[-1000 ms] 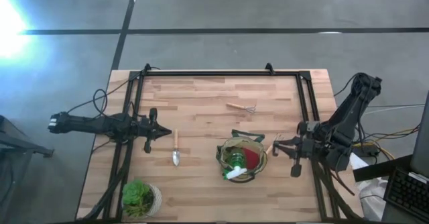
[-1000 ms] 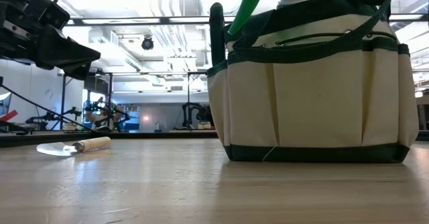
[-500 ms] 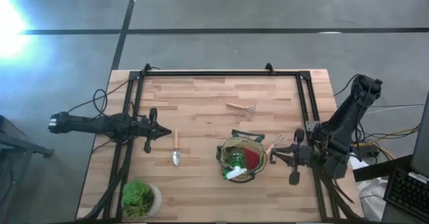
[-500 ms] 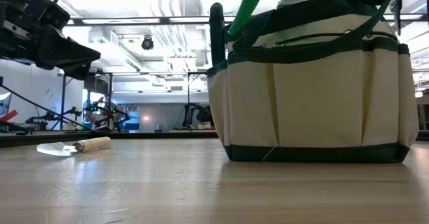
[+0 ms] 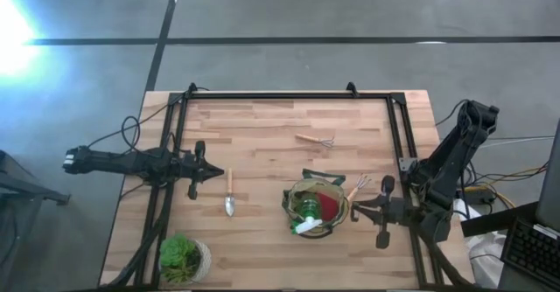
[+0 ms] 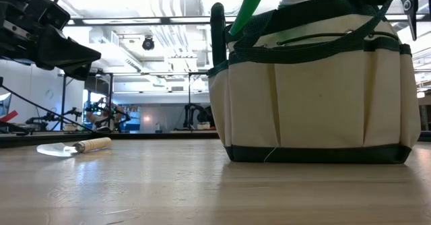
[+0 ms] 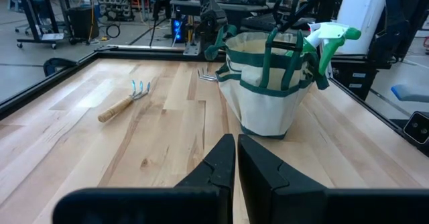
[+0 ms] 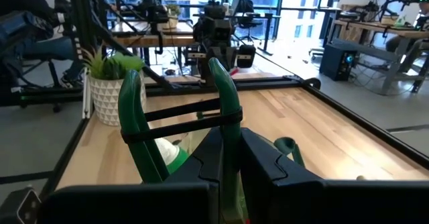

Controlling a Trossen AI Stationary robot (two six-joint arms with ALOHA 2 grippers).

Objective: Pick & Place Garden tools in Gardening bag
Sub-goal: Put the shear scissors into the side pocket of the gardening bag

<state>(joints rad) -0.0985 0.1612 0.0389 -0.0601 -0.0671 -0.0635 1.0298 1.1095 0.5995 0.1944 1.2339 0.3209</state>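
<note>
While my right claw (image 5: pixel 357 208) hangs narrow and empty at the bag's (image 5: pixel 317 208) 3 o'clock, the bag strap (image 8: pixel 225 110) rises directly ahead. Snagging it could tip the bag. The fork (image 5: pixel 357 189) lies at 2 o'clock, trowel (image 5: pixel 229 193) at 9. Left claw (image 5: pixel 215 176) waits closed.

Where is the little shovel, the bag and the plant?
Trowel (image 5: pixel 229 193): high view, on its wooden handle.
Bag (image 6: pixel 316 104): low view, on its pale front wall.
Plant (image 5: pixel 178 253): high view, on its green leaves.
</note>
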